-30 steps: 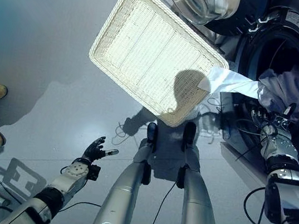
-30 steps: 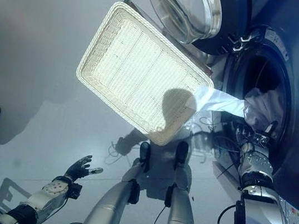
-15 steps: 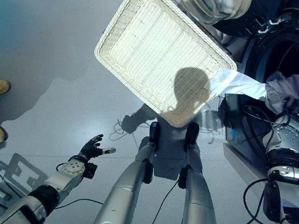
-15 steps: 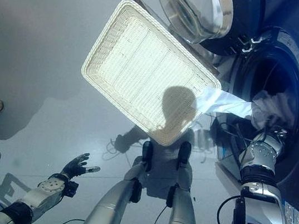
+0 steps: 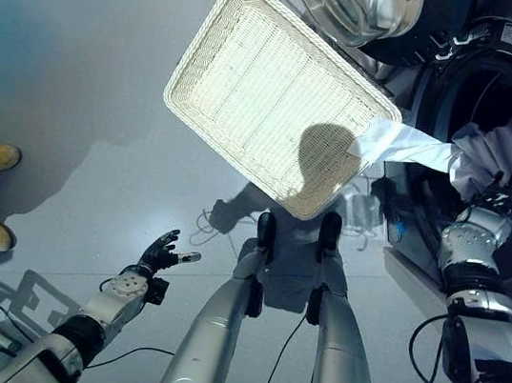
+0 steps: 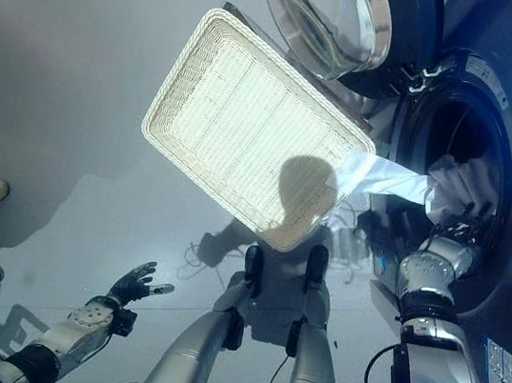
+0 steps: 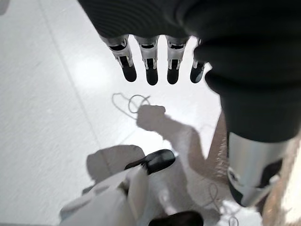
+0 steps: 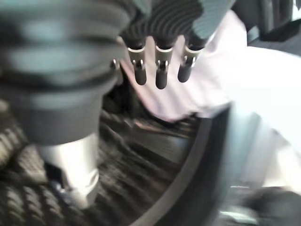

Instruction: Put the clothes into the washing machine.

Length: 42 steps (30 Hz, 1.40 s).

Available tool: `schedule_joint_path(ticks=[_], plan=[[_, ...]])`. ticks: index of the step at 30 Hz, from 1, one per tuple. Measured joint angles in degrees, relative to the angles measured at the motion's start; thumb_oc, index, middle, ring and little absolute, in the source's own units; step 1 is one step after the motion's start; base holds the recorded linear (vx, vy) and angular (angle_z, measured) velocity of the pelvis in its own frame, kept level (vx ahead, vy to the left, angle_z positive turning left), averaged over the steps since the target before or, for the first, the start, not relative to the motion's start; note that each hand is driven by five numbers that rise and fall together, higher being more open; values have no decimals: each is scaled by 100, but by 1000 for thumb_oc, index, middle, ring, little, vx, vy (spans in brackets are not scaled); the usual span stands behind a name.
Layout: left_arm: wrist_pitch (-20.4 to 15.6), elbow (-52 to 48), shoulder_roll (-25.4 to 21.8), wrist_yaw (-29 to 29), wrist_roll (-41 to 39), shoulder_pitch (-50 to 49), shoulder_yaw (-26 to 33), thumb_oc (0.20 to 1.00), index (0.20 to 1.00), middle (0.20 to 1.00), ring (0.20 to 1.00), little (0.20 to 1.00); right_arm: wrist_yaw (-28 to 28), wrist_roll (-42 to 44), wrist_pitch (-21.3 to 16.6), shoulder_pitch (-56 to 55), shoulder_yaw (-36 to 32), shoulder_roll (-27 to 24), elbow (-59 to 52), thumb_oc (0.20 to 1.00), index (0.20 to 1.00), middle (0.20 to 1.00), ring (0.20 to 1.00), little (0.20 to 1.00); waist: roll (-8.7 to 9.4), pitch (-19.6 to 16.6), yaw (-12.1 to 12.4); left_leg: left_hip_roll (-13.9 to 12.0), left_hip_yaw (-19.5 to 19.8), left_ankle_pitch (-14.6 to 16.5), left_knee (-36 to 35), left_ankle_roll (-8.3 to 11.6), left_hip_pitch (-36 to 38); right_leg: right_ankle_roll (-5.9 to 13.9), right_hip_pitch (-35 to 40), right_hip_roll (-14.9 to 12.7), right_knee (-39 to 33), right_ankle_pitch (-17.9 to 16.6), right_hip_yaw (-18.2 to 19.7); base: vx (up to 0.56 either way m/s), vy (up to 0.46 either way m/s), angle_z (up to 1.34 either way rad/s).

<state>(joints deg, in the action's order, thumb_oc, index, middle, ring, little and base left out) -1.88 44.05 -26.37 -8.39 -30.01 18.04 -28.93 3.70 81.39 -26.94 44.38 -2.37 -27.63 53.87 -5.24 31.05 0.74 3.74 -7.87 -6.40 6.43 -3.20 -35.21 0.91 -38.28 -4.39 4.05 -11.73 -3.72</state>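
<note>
At drum mouth, right hand (image 5: 499,189) open beside cloth (image 5: 493,150); left hand (image 5: 158,256) open, idle. Sleeve (image 5: 407,145) hangs over basket (image 5: 271,88), may slide out.

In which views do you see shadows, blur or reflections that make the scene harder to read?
Left eye view: a round dark shadow lies on the wicker basket, and the glossy floor mirrors shapes. Right wrist view: motion blur smears the clothes beyond the right hand. Left wrist view: the fingers of the left hand are fairly sharp, the floor overexposed.
</note>
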Motion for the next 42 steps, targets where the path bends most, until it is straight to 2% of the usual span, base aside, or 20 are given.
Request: schedule_joint_path(ticks=[4,7,10,15,19,24,27,28,33,38,42], plan=[[-10,1,108,-5,4,4,78,1000,1000,1000,1000,1000,-445,-868,501,-438,364,147,353,1000,1000,1000,1000,1000,-2,-1,-18,3,0,1,-41,-1,-17,0,-32,-1,-15,3,3,-22,22,-1],[2,-4,150,-8,127,8,195,1000,1000,1000,1000,1000,-338,-2006,1031,-689,958,318,371,1000,1000,1000,1000,1000,-4,-3,-67,4,-7,-1,-69,-2,-81,-1,-118,9,-17,2,20,-17,48,-4],[41,-50,254,-121,194,6,244,1000,1000,1000,1000,1000,-75,-2464,1034,-1052,1385,564,-462,1000,1000,1000,1000,1000,-5,-3,-135,3,-13,3,-86,1,-105,-2,-157,14,-16,3,28,-9,86,-1],[3,-54,633,-357,227,8,300,1000,1000,1000,1000,1000,181,-2689,868,-1322,1751,992,-1322,1000,1000,1000,1000,1000,-5,-3,-158,2,-80,6,-102,4,-129,-3,-235,20,22,4,89,-4,68,-5],[-4,-61,926,-467,225,5,305,1000,1000,1000,1000,1000,-10,-2663,846,-1801,2100,1258,-1951,1000,1000,1000,1000,1000,-5,-3,-138,22,-139,1,-148,-2,-146,15,-350,7,136,52,174,17,68,-6],[-106,80,929,-461,222,16,315,1000,1000,1000,1000,1000,-479,-2286,1259,-1527,2037,1239,-1056,1000,1000,1000,1000,1000,-9,-5,-134,20,-133,0,-137,0,-142,11,-375,0,216,100,167,25,5,1],[-119,368,915,-400,220,86,310,1000,1000,1000,1000,1000,-699,-2028,1599,-928,1741,1179,-161,1000,1000,1000,1000,1000,-36,-9,-124,11,-80,2,-92,4,-143,-5,-375,-10,315,157,118,66,-52,12],[-117,518,922,-318,219,196,292,1000,1000,1000,1000,1000,-793,-1797,1914,-436,1474,1007,557,1000,1000,1000,1000,1000,-173,-10,-85,13,37,-25,-78,43,-155,-28,-379,-68,437,245,-22,62,-55,30],[-103,441,822,-245,218,244,170,1000,1000,1000,1000,1000,-827,-1325,2335,436,962,570,1101,1000,1000,1000,1000,1000,-284,-36,192,-4,224,-95,-97,143,-252,-136,-614,-95,876,505,-206,54,-55,20],[-112,378,780,-247,173,304,-14,1000,1000,1000,1000,1000,-819,-719,2357,896,838,379,1061,1000,1000,1000,1000,1000,-287,-37,316,-51,366,-172,-90,245,-607,-258,-1029,-86,1140,646,-350,31,-47,16],[-121,234,771,-334,164,313,-160,1000,1000,1000,1000,1000,-816,-152,2333,1033,676,454,1057,1000,1000,1000,1000,1000,-286,-37,340,-77,500,-212,-83,278,-812,-318,-1214,-80,1232,723,-481,26,-39,11]])
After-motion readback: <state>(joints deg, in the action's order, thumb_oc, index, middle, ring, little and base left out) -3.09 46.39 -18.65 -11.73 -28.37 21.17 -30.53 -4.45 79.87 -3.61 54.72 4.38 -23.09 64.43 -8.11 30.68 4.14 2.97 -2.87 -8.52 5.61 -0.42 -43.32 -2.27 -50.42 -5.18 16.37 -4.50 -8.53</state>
